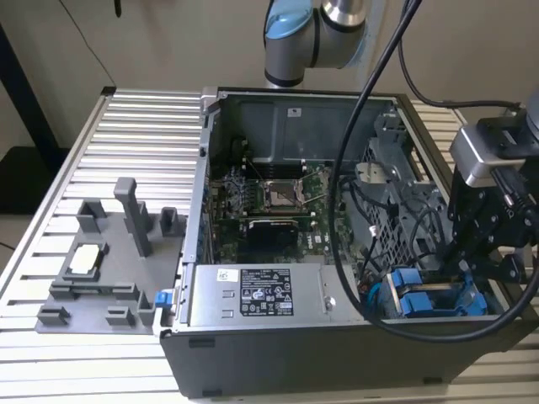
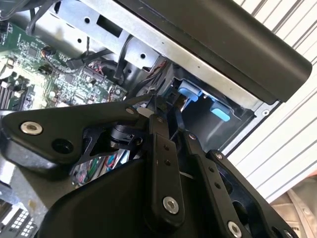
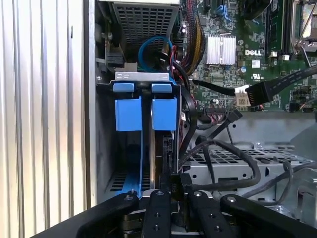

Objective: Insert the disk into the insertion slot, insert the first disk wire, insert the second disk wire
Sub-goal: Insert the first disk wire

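Poised low inside the open computer case (image 1: 195, 252), the gripper (image 1: 468, 268) is hanging at the corner nearest the exterior view's right, just above two bright blue carrier frames. In the first wrist view the gripper (image 3: 173, 191) is holding its fingers narrow, pinching what looks like the dark plug of a black wire (image 3: 233, 184) that is curving away over the perforated grey metal. The plug is sitting right at the near edge of the disk (image 3: 163, 114). The disk is standing on edge in its blue frame inside the insertion slot (image 3: 103, 148), the grey sheet-metal bay by the case's outer wall. A second blue frame (image 3: 128, 114) is sitting just beside it in the same cage. In the second wrist view the gripper (image 2: 166, 111) is pointing toward the pale blue tabs under the case's dark rim. The green motherboard (image 1: 278, 198) is lying deeper in the case, and a silver box with a black-and-white sticker (image 1: 261, 295) is filling the near side. The case is resting on a ribbed metal surface (image 1: 143, 135), with a grey fixture (image 1: 101, 269) lying toward the exterior view's left.
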### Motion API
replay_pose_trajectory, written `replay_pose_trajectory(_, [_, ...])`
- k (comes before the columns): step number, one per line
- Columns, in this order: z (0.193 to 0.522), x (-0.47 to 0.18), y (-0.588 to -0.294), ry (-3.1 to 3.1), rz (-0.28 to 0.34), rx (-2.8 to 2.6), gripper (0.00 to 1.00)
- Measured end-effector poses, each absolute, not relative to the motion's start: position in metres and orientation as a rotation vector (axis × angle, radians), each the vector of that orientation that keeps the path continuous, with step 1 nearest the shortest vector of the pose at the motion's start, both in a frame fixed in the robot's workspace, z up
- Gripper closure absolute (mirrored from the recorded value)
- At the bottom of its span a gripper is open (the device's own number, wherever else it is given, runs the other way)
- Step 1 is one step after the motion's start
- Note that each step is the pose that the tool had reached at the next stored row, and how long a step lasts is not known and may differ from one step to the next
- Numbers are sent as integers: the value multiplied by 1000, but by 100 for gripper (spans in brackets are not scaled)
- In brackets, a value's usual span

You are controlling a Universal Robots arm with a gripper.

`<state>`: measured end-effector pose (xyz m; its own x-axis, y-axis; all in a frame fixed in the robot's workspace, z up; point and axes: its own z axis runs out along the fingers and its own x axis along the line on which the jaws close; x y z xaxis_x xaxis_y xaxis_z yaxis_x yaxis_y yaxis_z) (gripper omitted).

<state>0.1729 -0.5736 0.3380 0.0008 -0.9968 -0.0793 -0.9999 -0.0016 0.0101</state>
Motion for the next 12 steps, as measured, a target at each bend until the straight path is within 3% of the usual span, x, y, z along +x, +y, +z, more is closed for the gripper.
replay_pose_trajectory(11, [329, 173, -574, 2186, 99, -2185, 80])
replay_pose_trajectory(12, [329, 173, -574, 2186, 99, -2185, 73])
